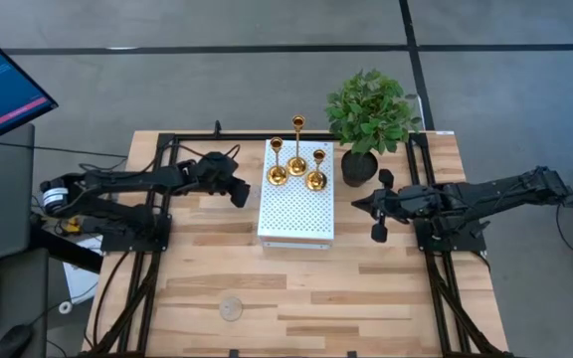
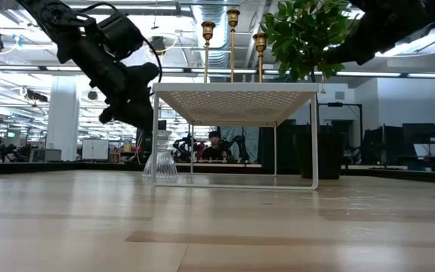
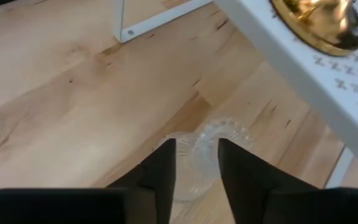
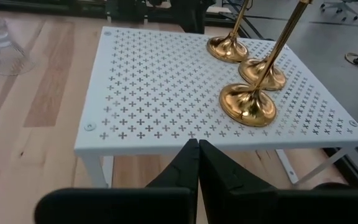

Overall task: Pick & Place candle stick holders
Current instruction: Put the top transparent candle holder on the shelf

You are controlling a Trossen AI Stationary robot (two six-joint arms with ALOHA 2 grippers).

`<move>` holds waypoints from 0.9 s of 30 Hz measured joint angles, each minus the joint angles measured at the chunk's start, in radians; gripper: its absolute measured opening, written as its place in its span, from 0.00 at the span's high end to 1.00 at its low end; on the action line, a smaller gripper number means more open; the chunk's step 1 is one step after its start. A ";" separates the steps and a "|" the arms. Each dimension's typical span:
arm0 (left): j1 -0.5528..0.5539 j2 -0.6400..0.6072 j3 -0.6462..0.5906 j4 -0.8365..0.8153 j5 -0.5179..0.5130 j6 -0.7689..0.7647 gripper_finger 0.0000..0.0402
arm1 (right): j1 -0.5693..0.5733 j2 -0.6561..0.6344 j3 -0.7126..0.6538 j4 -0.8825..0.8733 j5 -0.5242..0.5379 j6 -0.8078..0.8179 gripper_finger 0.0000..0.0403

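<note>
Three gold candle stick holders [image 1: 297, 159] stand by their round bases on the far end of the white perforated box [image 1: 295, 211]. A clear glass holder [image 2: 161, 160] stands upright on the table by the box's left legs. My left gripper [image 3: 196, 143] hovers open just above and to the left of it; the glass [image 3: 207, 152] shows through the gap between the fingers, and they do not touch it. My right gripper [image 4: 197, 146] is shut and holds nothing, at the box's right side [image 1: 358, 204]. Another small clear round piece [image 1: 230, 308] sits near the table's front edge.
A green plant in a black pot [image 1: 366, 124] stands at the box's far right corner, close to my right arm. The box stands on thin white legs [image 2: 313, 140] with open room under it. Bare wood lies between the box and the front edge.
</note>
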 joint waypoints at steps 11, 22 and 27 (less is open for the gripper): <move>0.000 0.072 -0.001 0.048 0.000 -0.027 0.58 | 0.000 0.000 0.000 -0.020 0.001 0.000 1.00; 0.000 0.137 0.003 0.079 0.047 -0.029 0.62 | 0.000 0.000 0.000 -0.020 0.002 0.000 1.00; 0.000 0.137 0.003 0.076 0.046 -0.026 0.69 | 0.000 0.000 0.000 -0.020 0.002 0.000 1.00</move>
